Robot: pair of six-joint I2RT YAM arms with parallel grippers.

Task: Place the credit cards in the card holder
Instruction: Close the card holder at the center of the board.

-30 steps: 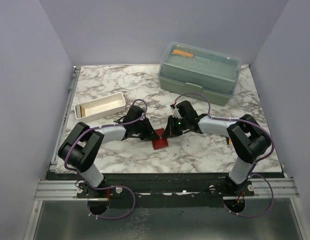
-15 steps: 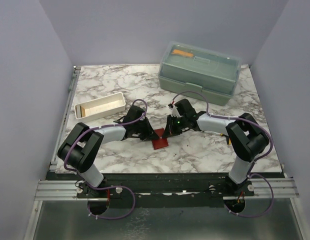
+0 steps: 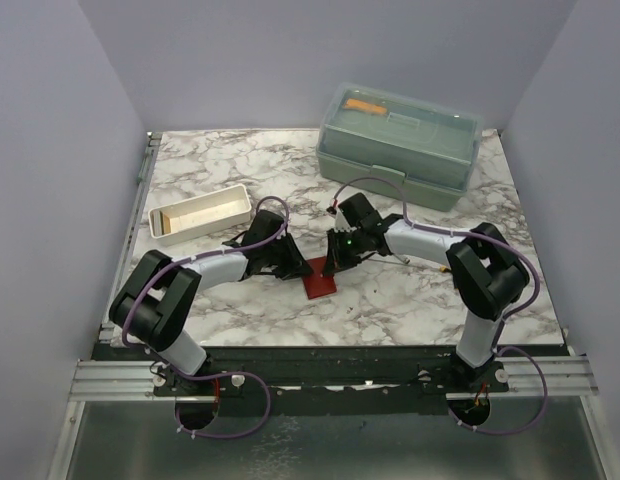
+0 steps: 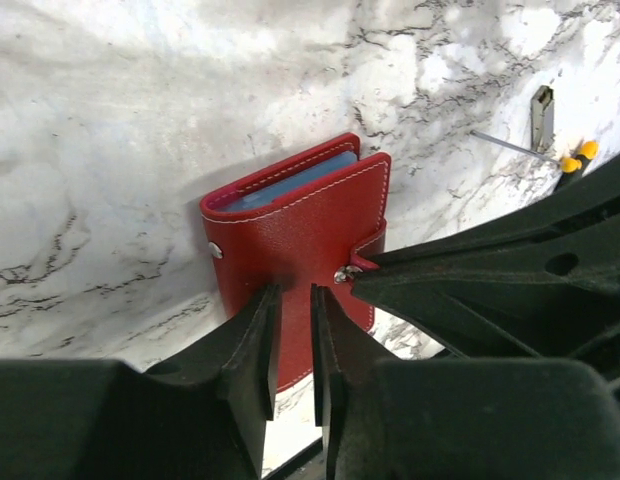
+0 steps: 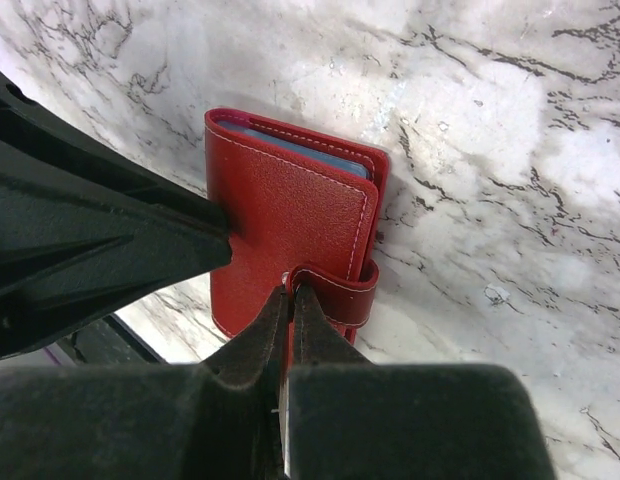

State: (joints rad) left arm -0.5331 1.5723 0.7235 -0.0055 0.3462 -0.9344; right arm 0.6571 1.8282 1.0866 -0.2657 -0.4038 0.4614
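We saw the white-and-grey marble-patterned table (image 3: 420,305) taking up most of the top view, with a large pale-green lidded plastic box (image 3: 400,145) standing at its far right. A long white rectangular tray (image 3: 203,228) sat well apart from it at the left, a tan piece lying in its left end. Both grey-and-black arms reached inward and met near the middle of the near half of the table. There the small flat dark-red square leather card holder (image 3: 320,283) lay folded shut on the marble, a grey-blue edge showing along its far side in both wrist views. The left gripper (image 4: 290,295) hovered over the left edge of the red cover, its fingers parted only by a narrow slit with nothing between them. The right gripper (image 5: 290,297) had its fingers pressed fully together, and their joined tips sat at the metal snap (image 4: 342,273) on the card holder's closing strap (image 5: 335,290). Off to one side, a small yellow-and-orange-tipped item (image 4: 573,160) lay on the marble; we could not tell what it was.
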